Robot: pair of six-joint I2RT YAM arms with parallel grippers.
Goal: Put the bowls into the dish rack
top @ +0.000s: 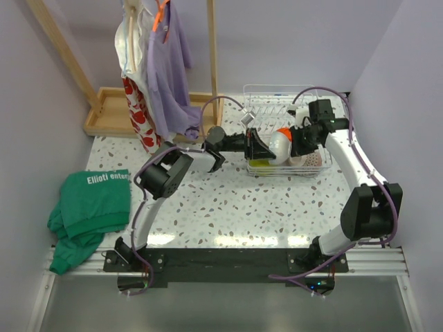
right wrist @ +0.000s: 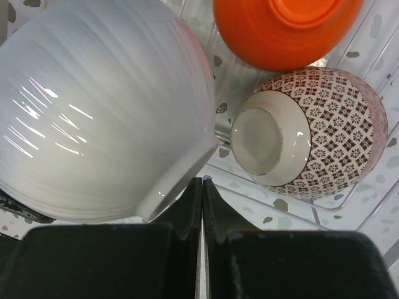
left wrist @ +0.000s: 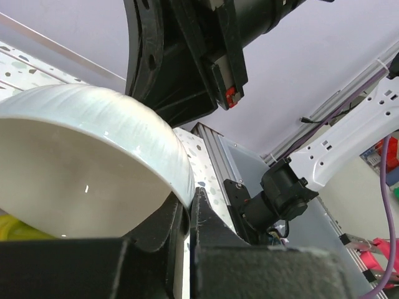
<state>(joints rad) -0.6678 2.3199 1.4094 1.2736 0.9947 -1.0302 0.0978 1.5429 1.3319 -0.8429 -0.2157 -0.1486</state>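
My left gripper (top: 257,146) (left wrist: 190,199) is shut on the rim of a pale ribbed bowl (top: 278,145) (left wrist: 93,124) and holds it tilted over the dish rack (top: 277,91). My right gripper (top: 296,144) (right wrist: 202,182) is shut and empty, its tips right by the foot ring of that pale bowl (right wrist: 93,106). The orange bowl (top: 284,131) (right wrist: 280,31) and the patterned bowl (right wrist: 312,137) lie bottom-up in the rack (right wrist: 349,205). The lime green bowl (top: 259,164) sits at the rack's near left, under the held bowl.
A wooden tray base with posts (top: 111,111) stands at the back left, with clothes (top: 163,62) hanging from it. A green cloth (top: 90,204) lies at the table's left edge. The right arm's wrist (left wrist: 187,56) is close above the held bowl.
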